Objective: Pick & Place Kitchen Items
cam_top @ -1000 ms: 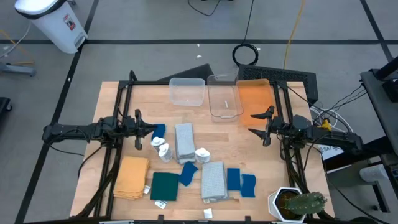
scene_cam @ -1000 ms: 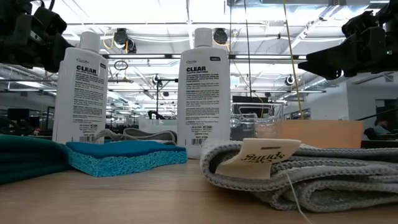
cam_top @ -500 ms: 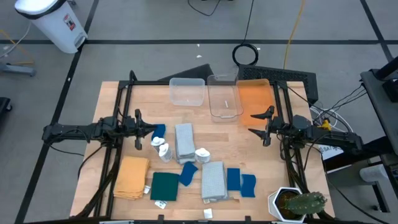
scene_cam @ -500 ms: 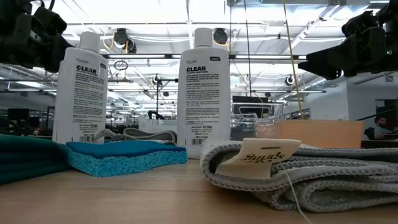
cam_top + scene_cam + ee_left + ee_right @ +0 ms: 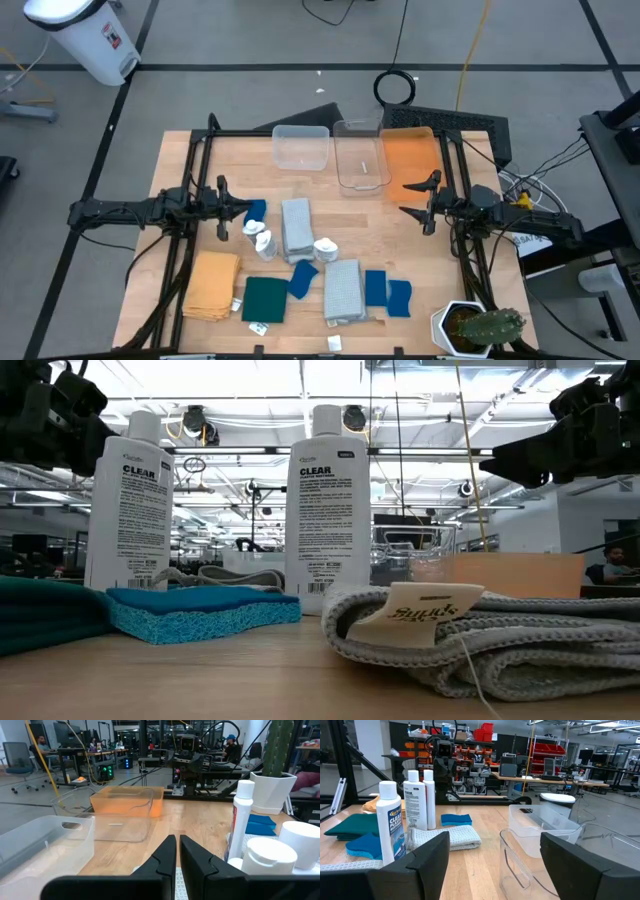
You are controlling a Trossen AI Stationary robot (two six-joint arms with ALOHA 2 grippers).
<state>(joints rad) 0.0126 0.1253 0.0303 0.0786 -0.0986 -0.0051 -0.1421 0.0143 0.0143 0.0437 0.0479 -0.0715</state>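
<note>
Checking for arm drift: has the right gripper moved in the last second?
No. In the high view the right gripper sits at the same spot beside the orange tray, open and empty, as before.

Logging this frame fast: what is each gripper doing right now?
Left gripper: shut, holding nothing, above the table beside the white bottles.
Right gripper: open, empty, near the orange tray.
</note>
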